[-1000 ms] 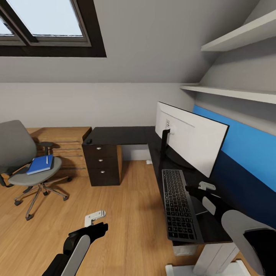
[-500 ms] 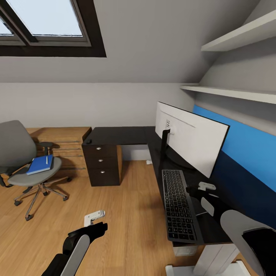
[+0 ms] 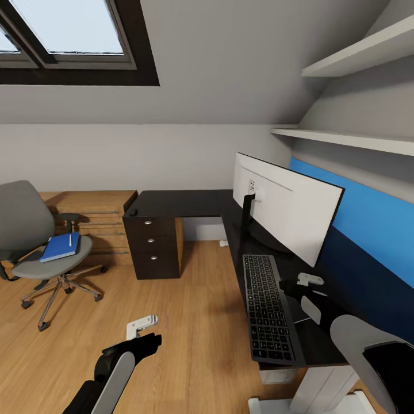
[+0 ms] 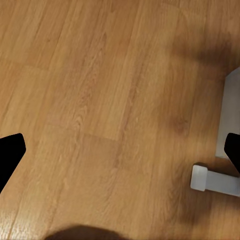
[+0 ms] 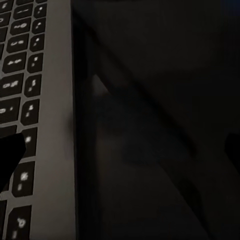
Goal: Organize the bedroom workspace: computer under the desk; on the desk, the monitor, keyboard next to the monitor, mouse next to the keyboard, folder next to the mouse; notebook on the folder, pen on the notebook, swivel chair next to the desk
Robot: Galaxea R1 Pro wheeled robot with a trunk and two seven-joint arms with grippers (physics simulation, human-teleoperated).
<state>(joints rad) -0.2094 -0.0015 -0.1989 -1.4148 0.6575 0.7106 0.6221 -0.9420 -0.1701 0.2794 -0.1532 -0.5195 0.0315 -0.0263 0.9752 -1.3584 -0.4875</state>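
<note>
The wide monitor (image 3: 287,207) stands on the glossy black desk (image 3: 178,202), white back toward me. In front of it lies the keyboard (image 3: 266,313), also seen in the right wrist view (image 5: 30,120). My right gripper (image 3: 307,282) hovers open over bare desk top just beside the keyboard's right edge (image 5: 120,150). My left gripper (image 3: 142,326) hangs open over the wood floor (image 4: 120,155). The swivel chair (image 3: 34,241) stands apart at the left, carrying the blue folder (image 3: 59,247) with the white pen (image 3: 71,238) on it. A small black lump, apparently the mouse (image 3: 133,212), sits at the desk's far left end. The notebook is out of view.
A dark three-drawer unit (image 3: 153,244) holds up the desk's left wing, with a light wooden dresser (image 3: 95,215) behind the chair. A white boxy shape (image 3: 275,375) shows under the desk's near end; I cannot tell whether it is the computer. White desk leg (image 4: 231,115) close to my left gripper.
</note>
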